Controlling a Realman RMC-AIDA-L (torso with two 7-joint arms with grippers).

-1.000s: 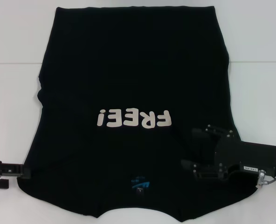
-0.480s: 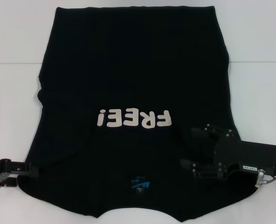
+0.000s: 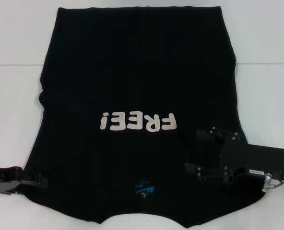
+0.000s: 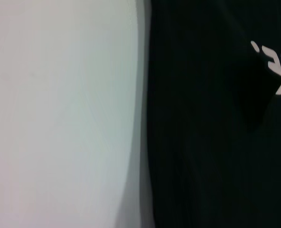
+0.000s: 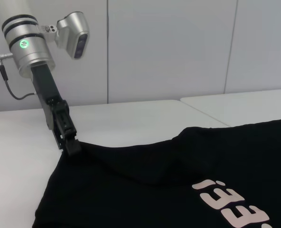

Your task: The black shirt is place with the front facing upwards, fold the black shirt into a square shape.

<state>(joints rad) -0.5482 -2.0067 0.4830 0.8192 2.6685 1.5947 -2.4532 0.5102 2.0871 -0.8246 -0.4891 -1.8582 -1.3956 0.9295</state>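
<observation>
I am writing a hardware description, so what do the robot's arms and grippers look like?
Both are black angular grippers on silver cylindrical wrists. The left gripper follows a wrist with black bands, a green light, a grey camera module and a thin cable. The right gripper has a boxy body, small white label and connector.

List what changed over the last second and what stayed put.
The left gripper slid in from the table edge onto the shirt's left sleeve edge; in the right wrist view its tip meets the cloth, which creases there. No clear grasp shows. The right gripper stayed over the shirt's right side, and the shirt lay flat, lettering up, as before.
</observation>
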